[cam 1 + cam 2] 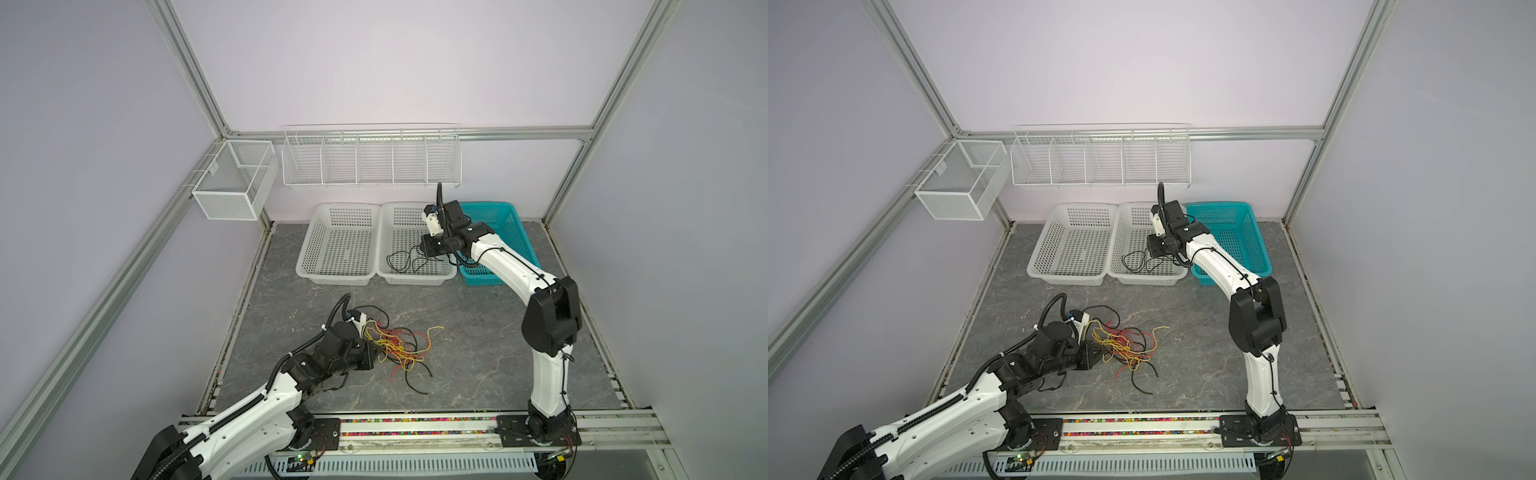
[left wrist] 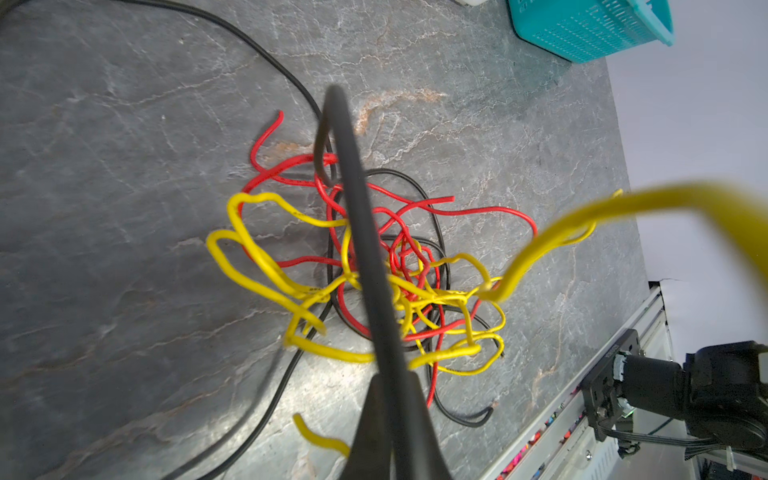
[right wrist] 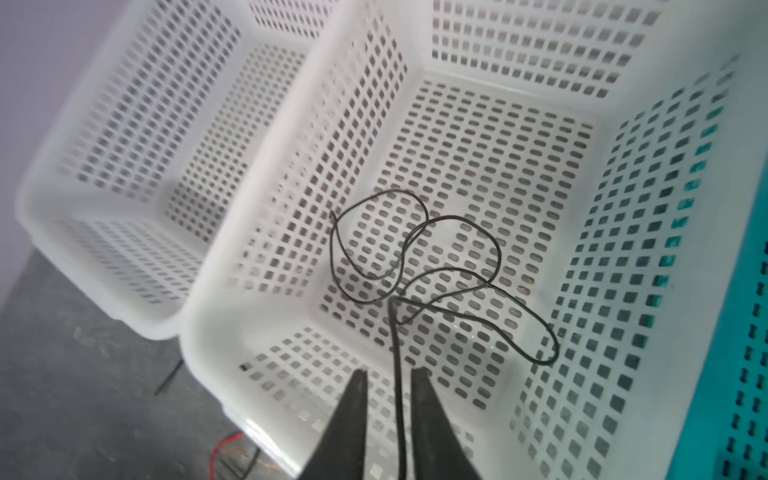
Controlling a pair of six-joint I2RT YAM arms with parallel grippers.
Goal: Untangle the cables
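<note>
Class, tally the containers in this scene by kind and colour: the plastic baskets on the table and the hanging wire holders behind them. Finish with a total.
White plastic baskets: 2
Teal plastic baskets: 1
White mesh boxes: 1
White wire shelves: 1
Total: 5

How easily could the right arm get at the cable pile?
Probably yes: bare table lies between the right gripper and the pile. First it should clear the black cable running between its parted jaws into the white basket.
</note>
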